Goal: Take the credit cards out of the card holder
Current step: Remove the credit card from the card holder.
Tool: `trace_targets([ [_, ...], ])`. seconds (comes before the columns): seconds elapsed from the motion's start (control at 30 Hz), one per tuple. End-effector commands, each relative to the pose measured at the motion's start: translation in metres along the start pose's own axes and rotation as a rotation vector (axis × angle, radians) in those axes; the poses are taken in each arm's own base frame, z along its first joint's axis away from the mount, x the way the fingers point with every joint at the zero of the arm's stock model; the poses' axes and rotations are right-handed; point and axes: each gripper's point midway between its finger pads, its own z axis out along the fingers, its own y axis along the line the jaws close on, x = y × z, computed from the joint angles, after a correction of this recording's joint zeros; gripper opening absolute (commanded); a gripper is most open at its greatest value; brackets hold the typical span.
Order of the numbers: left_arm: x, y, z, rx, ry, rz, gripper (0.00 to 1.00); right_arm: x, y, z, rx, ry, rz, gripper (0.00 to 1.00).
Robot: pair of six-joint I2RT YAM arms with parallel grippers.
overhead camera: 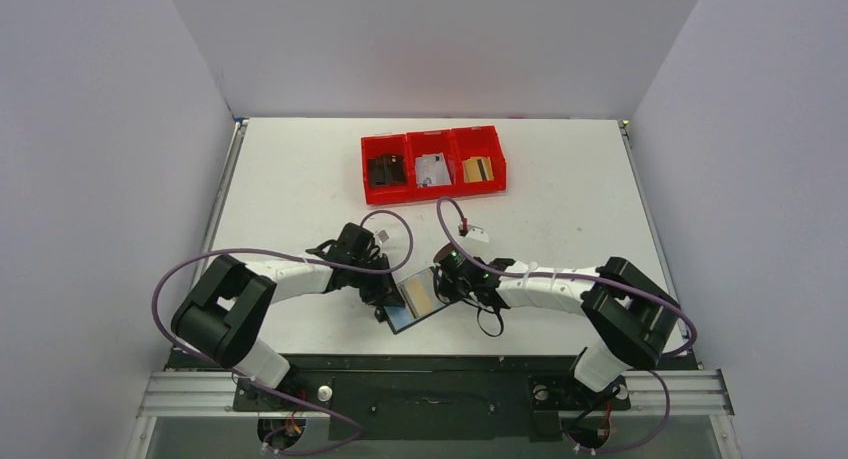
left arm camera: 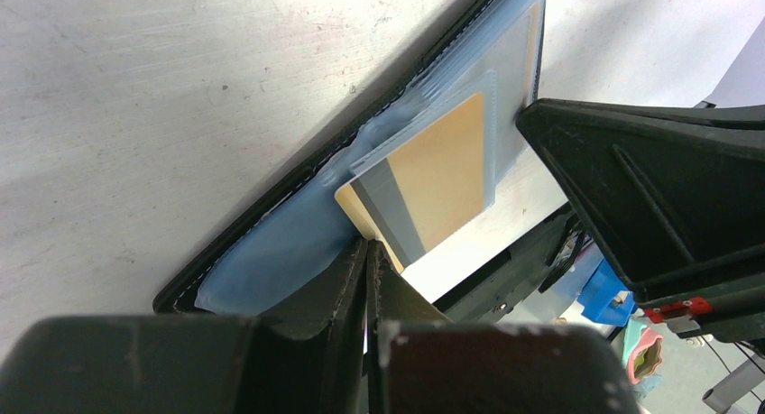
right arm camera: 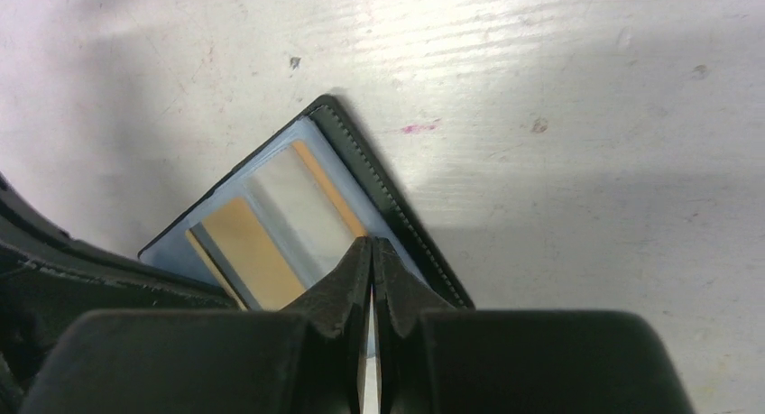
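Note:
The black card holder [overhead camera: 400,317] lies open on the table at the front middle, its bluish clear sleeve [left arm camera: 271,252] facing up. A gold credit card [left arm camera: 442,170] with a grey stripe sticks partway out of the sleeve. My left gripper [left arm camera: 370,245] is shut, its tips pinching that card's near corner. From the right, my right gripper [right arm camera: 372,241] is shut with its tips pressed down on the sleeve [right arm camera: 298,197] beside the holder's stitched edge [right arm camera: 397,207]. In the top view the left gripper [overhead camera: 385,301] and right gripper [overhead camera: 452,287] flank the holder.
A row of three red bins [overhead camera: 433,137] stands at the back middle, holding a black item, a white-grey card and a gold card. The right gripper's body [left arm camera: 649,188] looms close in the left wrist view. The table's front edge runs just below the holder.

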Motion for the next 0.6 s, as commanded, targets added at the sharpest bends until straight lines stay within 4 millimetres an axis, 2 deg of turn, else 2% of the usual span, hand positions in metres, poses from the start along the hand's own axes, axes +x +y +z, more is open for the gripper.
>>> trace_targets([
  [0.0,-0.004,0.015,-0.006,-0.084,-0.021,0.021,0.00,0.028,-0.084,0.006,0.271,0.081,-0.085,0.00],
  [0.27,-0.007,0.013,-0.016,-0.096,-0.039,0.028,0.00,0.027,-0.086,0.006,0.272,0.079,-0.082,0.00],
  [0.57,-0.009,0.005,-0.027,-0.074,-0.052,0.042,0.00,0.024,-0.079,0.006,0.251,0.075,-0.086,0.00],
])
